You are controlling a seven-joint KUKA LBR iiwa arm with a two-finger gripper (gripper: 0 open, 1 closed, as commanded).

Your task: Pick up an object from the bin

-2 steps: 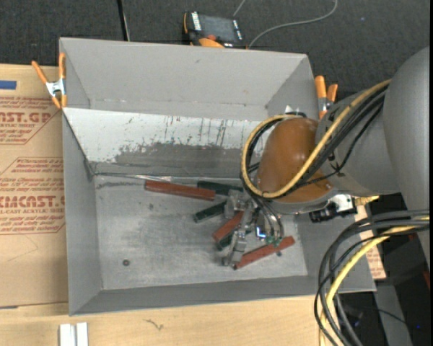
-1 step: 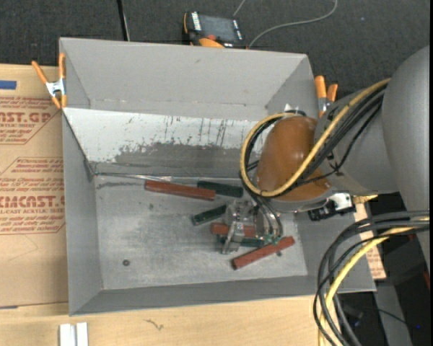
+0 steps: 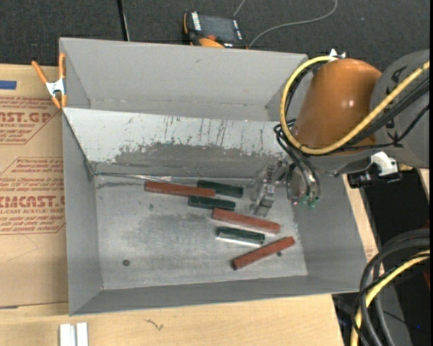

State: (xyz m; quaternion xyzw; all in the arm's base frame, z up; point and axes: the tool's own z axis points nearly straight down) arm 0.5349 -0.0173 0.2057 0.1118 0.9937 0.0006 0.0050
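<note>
The hand hangs at the right side of the grey bin, its two fingers spread, with nothing between them. The nearest thing is a red-brown bar, just under one fingertip. Beside it lie a dark green bar and a second red-brown stick.

A dark floor is seen behind, where a black-and-orange device is laid; a pale wooden tabletop is seen in front.

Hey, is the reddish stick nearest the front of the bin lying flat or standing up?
Lying flat: the reddish stick rests lengthwise on the bin floor, angled across it.
</note>
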